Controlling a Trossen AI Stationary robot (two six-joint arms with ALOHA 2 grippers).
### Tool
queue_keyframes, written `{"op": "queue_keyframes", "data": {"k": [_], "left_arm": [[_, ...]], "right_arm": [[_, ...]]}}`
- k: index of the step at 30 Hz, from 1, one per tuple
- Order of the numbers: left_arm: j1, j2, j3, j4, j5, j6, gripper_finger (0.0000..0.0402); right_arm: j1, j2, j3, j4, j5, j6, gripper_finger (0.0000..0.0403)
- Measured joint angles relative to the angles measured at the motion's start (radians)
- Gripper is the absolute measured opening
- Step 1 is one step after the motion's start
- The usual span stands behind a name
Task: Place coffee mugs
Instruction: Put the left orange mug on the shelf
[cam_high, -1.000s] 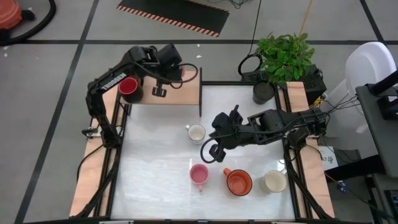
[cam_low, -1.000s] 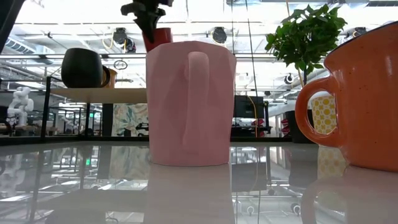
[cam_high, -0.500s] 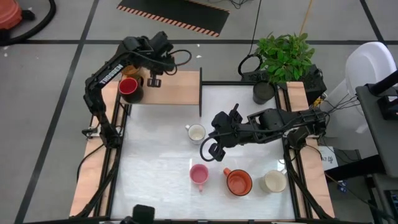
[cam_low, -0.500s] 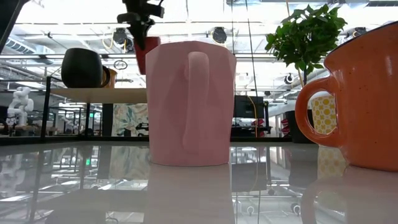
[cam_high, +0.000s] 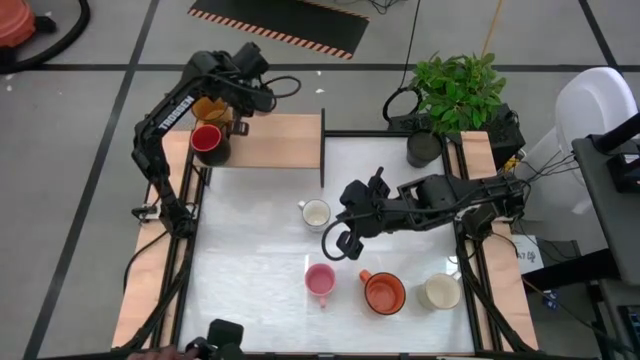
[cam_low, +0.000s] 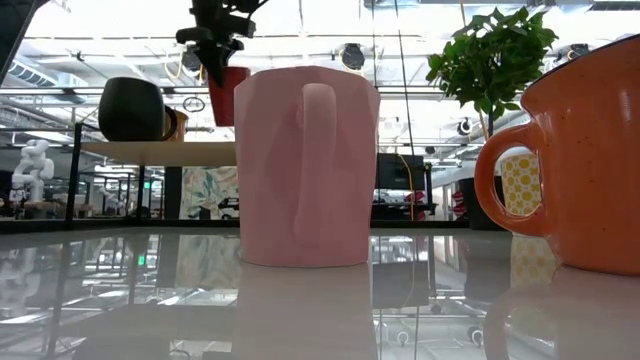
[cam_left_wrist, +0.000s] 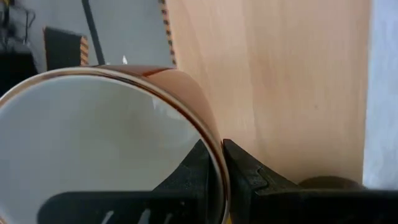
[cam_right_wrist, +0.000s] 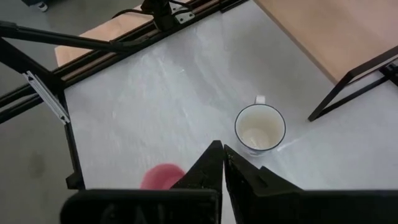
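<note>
Over wooden shelf's far end: left gripper jaws clamped on red mug rim, mouth toward wrist; amber mug just beside. Right gripper jaws together, idle over bench.

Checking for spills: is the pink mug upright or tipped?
Upright. The pink mug stands on its base on the white table, handle vertical in the low view; from above its round mouth faces up.

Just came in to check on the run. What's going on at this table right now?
The robot is moving mugs onto a wooden shelf. The left claw is pinched on the rim of a red mug over the shelf's far left end, near an amber mug already there. The right claw, shut and empty, hovers above the table, where white, pink, orange and cream mugs wait.
</note>
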Motion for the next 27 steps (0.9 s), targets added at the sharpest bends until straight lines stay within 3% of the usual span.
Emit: {"op": "queue_keyframes", "data": {"k": [14, 27], "left_arm": [[0.006, 0.0, 0.0, 0.0, 0.023, 0.076, 0.0025], [0.022, 0.0, 0.0, 0.0, 0.017, -0.144, 0.0025]], "right_arm": [[0.001, 0.0, 0.0, 0.0, -0.002, 0.002, 0.0], [0.002, 0.0, 0.0, -0.012, -0.029, -0.051, 0.0]]}}
